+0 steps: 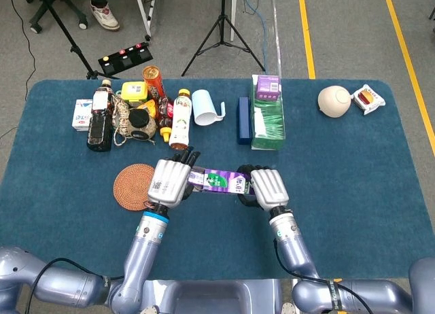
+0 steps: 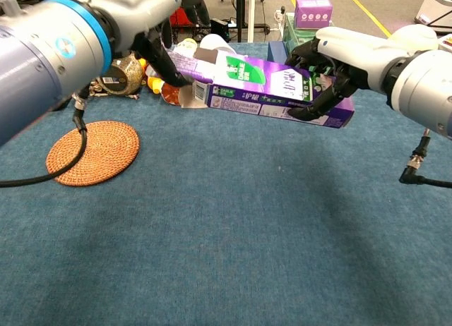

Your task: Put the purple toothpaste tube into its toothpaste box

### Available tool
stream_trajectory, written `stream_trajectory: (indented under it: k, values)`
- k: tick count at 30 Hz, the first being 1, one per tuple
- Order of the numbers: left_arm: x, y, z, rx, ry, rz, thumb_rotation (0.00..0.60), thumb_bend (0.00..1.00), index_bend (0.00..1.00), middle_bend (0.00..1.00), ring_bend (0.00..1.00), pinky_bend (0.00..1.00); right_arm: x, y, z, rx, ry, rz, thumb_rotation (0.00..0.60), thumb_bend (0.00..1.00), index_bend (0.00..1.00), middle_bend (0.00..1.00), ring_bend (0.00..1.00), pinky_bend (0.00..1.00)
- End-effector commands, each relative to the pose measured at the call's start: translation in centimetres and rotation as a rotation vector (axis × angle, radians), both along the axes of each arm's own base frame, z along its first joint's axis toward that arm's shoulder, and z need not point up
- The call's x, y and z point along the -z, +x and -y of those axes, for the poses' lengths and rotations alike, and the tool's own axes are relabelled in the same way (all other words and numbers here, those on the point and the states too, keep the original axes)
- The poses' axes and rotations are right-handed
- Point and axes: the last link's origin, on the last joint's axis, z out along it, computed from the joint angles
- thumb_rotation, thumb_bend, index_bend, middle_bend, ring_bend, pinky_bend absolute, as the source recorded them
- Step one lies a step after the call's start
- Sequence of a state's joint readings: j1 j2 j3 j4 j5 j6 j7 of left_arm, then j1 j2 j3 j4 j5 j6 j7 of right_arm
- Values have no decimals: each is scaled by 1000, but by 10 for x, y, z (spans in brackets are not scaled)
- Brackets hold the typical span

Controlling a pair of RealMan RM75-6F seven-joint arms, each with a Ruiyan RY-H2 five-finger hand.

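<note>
Right hand [image 1: 265, 186]: fingers wrapped around the right end of the toothpaste box [image 1: 224, 182], holding it off the bench [image 1: 353, 164].
Left hand [image 1: 168, 181]: at the box's open left end, fingers spread open, thumb near the opening; in the chest view it [image 2: 159, 40] reaches in from the upper left, dark thumb near the flaps.
Toothpaste box: purple and white with a green patch, spanning between the two hands and tilted in the chest view [image 2: 268, 89], left end higher, cardboard flaps open there.
Purple toothpaste tube: part of it sticks out of the box's open left end, by the left hand; whether that hand grips it cannot be told.
Woven coaster [image 1: 133, 186]: lying just outside the left hand.
Beyond the left hand: cluster of bottles [image 1: 180, 118] and a white cup [image 1: 205, 107].
Beyond the right hand: green carton [image 1: 268, 118] with a dark blue box [image 1: 243, 120] beside it.
</note>
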State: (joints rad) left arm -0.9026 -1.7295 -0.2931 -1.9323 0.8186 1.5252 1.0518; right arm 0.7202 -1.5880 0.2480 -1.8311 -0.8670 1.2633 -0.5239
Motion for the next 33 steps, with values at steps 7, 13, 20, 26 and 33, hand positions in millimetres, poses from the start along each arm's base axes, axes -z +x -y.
stream_trajectory:
  k: [7, 13, 20, 26, 33]
  values:
    - [-61, -5, -4, -17, 90, 59, 600, 245, 134, 118, 303, 552, -14, -20, 15, 37, -33, 74, 600, 557, 562, 538, 499, 502]
    - [-123, -32, -12, -69, 194, 110, 600, 241, 134, 115, 298, 550, -27, -31, 23, 113, 68, 327, 600, 558, 562, 537, 486, 499]
    - [-156, -75, -21, -112, 208, 129, 600, 240, 134, 115, 294, 549, -36, -49, 32, 83, 116, 458, 600, 559, 562, 536, 475, 495]
    - [-162, -92, -25, -124, 197, 129, 600, 241, 134, 115, 294, 549, -33, -59, 32, 48, 100, 371, 600, 575, 562, 536, 474, 495]
    - [-158, -111, -25, -138, 169, 115, 600, 239, 134, 115, 293, 549, -21, -68, 25, -84, 51, 3, 600, 576, 562, 536, 475, 495]
